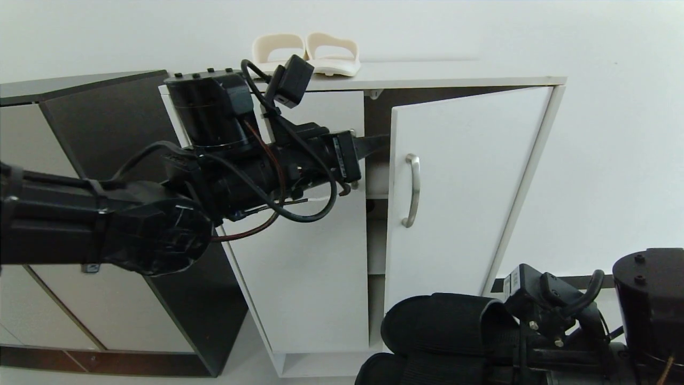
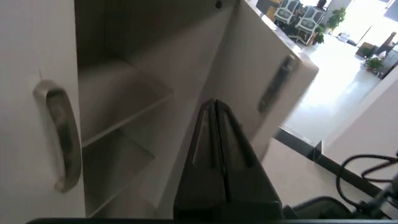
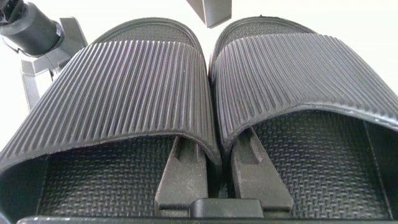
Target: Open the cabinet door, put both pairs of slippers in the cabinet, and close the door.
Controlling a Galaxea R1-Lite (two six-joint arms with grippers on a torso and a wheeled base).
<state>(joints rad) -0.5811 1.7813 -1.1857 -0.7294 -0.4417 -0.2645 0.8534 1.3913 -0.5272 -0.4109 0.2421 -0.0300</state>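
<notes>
Head view: left gripper, fingers together, tucked behind the ajar white cabinet door with steel bar handle; best sweep it fully outward. Right gripper grips the ribbed black rubber slippers low nearby; cream moulded slippers sit on the white cabinet top

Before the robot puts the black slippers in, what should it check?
1. Opening wide enough: not ok; the right door stands only partly open.
2. Grip on the black slippers: ok; the right gripper is shut on both.
3. Way in free: not ok; the left gripper, shut, points into the gap.
4. Room on the shelf: ok; the part in view is empty.
5. Other pair steady: ok; the cream slippers sit on the cabinet top.
</notes>
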